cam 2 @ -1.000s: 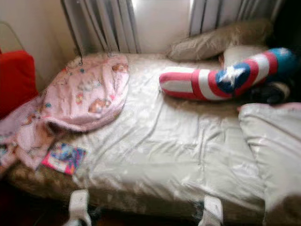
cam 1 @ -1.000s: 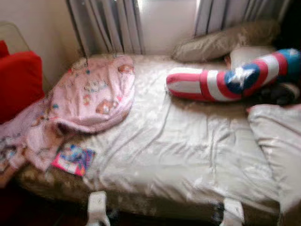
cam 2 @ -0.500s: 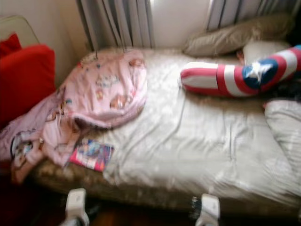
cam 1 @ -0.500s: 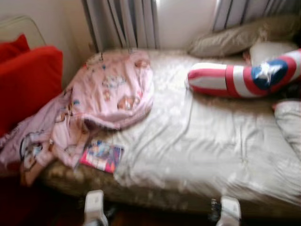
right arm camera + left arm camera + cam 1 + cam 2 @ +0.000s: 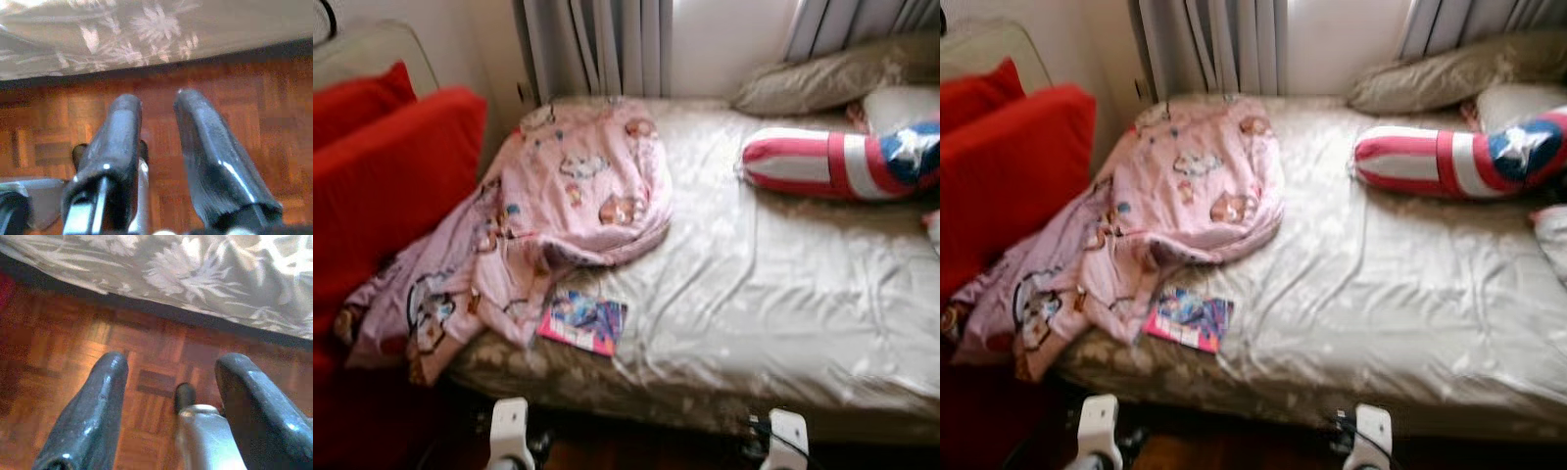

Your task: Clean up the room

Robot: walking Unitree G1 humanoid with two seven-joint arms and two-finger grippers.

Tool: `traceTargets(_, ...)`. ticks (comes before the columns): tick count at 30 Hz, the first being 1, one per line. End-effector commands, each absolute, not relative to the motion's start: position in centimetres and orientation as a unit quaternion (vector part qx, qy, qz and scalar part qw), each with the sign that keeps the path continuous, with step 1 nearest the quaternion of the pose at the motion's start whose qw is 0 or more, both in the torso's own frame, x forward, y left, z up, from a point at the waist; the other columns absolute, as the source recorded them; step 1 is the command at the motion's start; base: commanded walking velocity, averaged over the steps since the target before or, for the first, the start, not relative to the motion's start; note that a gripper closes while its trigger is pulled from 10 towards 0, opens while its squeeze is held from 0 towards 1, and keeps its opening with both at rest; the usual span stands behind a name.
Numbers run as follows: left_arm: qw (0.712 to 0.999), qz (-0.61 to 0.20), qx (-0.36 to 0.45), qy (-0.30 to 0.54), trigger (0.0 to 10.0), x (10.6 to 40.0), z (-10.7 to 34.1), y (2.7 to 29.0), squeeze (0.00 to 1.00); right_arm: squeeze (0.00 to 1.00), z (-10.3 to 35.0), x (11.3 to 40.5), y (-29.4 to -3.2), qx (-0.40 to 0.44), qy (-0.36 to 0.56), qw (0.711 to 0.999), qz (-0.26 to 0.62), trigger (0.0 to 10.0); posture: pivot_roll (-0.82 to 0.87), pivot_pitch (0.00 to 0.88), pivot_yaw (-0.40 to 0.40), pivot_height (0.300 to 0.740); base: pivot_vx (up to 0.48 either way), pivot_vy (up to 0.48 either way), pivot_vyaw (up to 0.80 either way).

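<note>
1. Lying across the head views is a bed with a shiny cream satin sheet (image 5: pixel 773 294), wrinkled and bright in the window light.
2. At about 9 o'clock on the bed, a pink blanket printed with cartoon figures (image 5: pixel 558 215) is crumpled in a heap; its lower part hangs over the bed edge toward the red cushions (image 5: pixel 382 186) beside the bed.
3. Just beside the blanket's lower edge, at about 7 o'clock on the bed, a small colourful book with a pink border (image 5: pixel 582 321) lies flat, near the front edge of the mattress.
4. At about 2 o'clock, a long red, white and blue striped pillow with a white star (image 5: pixel 842 162) lies on the sheet; behind it, a beige pillow (image 5: pixel 832 78) leans against the wall under the grey curtains (image 5: pixel 597 44).
5. The left hand (image 5: pixel 171 396) hangs low above the brown parquet floor (image 5: pixel 63 338), its two black fingers (image 5: pixel 93 411) clearly apart and holding nothing; the flowered bed skirt (image 5: pixel 195 269) is ahead of it.
6. The right hand (image 5: pixel 159 147) also hangs over the parquet, its fingers (image 5: pixel 210 156) separated by a narrow gap and empty.
7. Two white parts of the robot's body (image 5: pixel 509 436) show at 6 o'clock in the head views, in front of the bed.
</note>
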State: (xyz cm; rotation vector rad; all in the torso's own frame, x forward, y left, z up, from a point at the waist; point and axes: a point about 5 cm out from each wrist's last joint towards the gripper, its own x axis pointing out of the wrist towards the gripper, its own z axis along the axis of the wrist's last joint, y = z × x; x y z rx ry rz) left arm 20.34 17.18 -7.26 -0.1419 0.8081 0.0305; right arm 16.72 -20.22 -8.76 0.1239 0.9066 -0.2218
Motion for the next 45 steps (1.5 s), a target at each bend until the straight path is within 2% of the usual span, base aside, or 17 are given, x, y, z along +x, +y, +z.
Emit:
traceTargets(1, 0.914, 0.025, -0.062, 0.400, 10.0, 20.14, -7.32, 18.16, 0.00, 0.00, -8.66, 17.15, -19.71, 0.063, 0.434, 0.893, -0.101, 10.0, 0.07, 0.062, 0.013, 0.740, 0.000, 0.480, 0.00)
traceTargets(16, 0.914, 0.027, -0.063, 0.399, 10.0, 20.02, -7.39, 18.05, 0.00, 0.00, -8.70, 17.03, -19.76, 0.062, 0.435, 0.893, -0.101, 10.0, 0.08, 0.037, 0.009, 0.740, 0.000, 0.471, 0.00)
traceTargets(38, 0.915, 0.023, -0.060, 0.397, 10.0, 19.98, -7.39, 18.07, 0.00, 0.00, -8.72, 17.02, -19.51, 0.064, 0.433, 0.894, -0.092, 10.0, 0.08, 0.027, 0.009, 0.740, 0.000, 0.000, 0.00)
traceTargets(45, 0.916, 0.022, -0.061, 0.396, 10.0, 20.04, -7.35, 18.03, 0.00, 0.00, -8.68, 17.09, -19.45, 0.058, 0.431, 0.896, -0.086, 10.0, 0.08, 0.030, 0.008, 0.740, 0.294, 0.000, 0.29)
